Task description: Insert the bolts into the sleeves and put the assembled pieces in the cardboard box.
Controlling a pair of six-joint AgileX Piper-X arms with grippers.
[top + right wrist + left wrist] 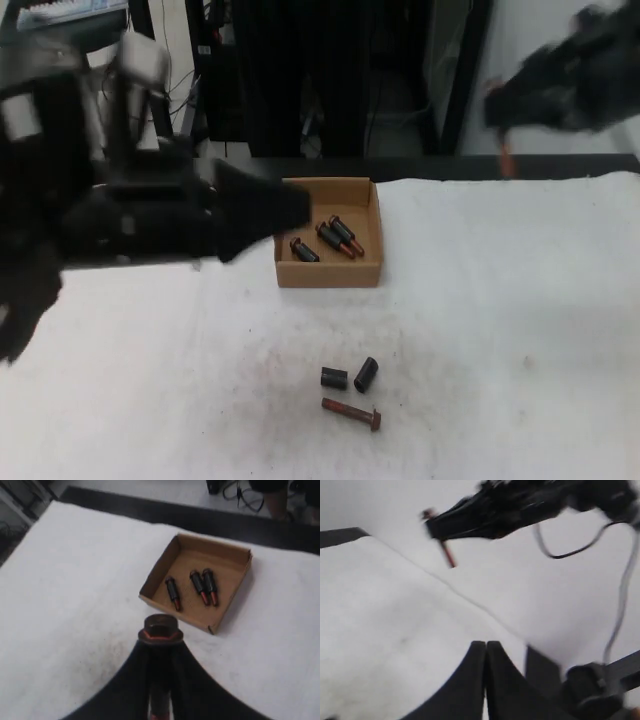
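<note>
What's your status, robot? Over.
Left gripper shut, empty. Right gripper shut on bolt. Three assembled pieces in cardboard box; two sleeves, one loose bolt on bench.

The left gripper (485,645) is high above the white cloth (380,615), its two dark fingers pressed flat together with nothing between them. Well beyond it, the right gripper (436,526) hangs in the air (blurred), pinching a reddish bolt (448,555) that points down at a tilt. A cable (570,554) droops from that arm.
</note>
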